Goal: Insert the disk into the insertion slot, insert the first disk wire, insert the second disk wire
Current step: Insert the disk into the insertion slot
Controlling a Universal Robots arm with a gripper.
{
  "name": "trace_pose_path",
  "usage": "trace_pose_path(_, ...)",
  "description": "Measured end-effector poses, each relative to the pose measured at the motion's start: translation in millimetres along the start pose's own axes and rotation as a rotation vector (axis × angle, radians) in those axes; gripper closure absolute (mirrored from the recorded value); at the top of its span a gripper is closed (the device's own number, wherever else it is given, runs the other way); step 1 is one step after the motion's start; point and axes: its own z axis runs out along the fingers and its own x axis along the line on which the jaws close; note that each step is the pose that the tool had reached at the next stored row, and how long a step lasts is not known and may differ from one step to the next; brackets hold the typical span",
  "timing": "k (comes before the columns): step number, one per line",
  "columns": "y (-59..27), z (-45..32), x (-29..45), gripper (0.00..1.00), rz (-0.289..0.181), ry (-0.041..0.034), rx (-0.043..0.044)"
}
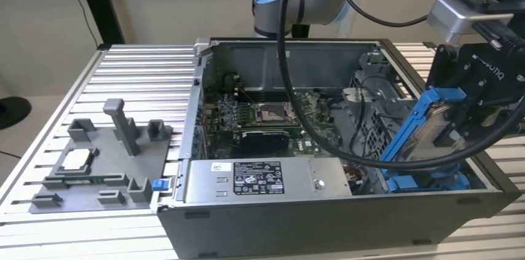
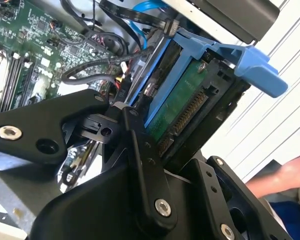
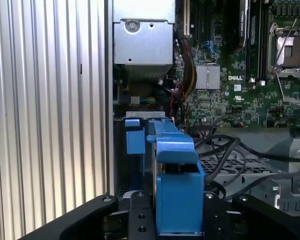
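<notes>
Gripper (image 1: pixel 461 118) is closed on the disk (image 1: pixel 433 126), clamped across its flat faces. In the second wrist view the black fingers (image 2: pixel 140 150) press either side of the disk (image 2: pixel 182 107). Its green circuit side and connector row show, w/ blue frame and tab round the edge. Disk hangs tilted above the open case (image 1: pixel 328 223), on the exterior view's right. Its lower end is nearest the slot (image 1: pixel 426 181), whose blue rails lie just below. It seems not seated in the slot, though contact at the lower end can't be made out. In the first wrist view the disk (image 3: pixel 177 200) shows blue end on, w/ the slot's blue rail (image 3: pixel 135 140) beyond it by the case wall. Black cables (image 3: pixel 225 150) loop just beside. PSU box (image 1: pixel 254 180) lies along the near wall, board (image 1: pixel 271 118) mid-case. A grey fixture (image 1: pixel 98 168) sits on the table (image 1: pixel 147 63), on the exterior view's left. A person's forearm (image 2: pixel 285 175) shows at the edge of the second wrist view.
</notes>
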Motion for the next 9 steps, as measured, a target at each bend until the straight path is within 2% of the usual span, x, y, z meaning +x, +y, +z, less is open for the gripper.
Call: trace_pose_path(9, -0.1, 13.6, 0.8, 1.0, 0.0, 0.0002, 0.0)
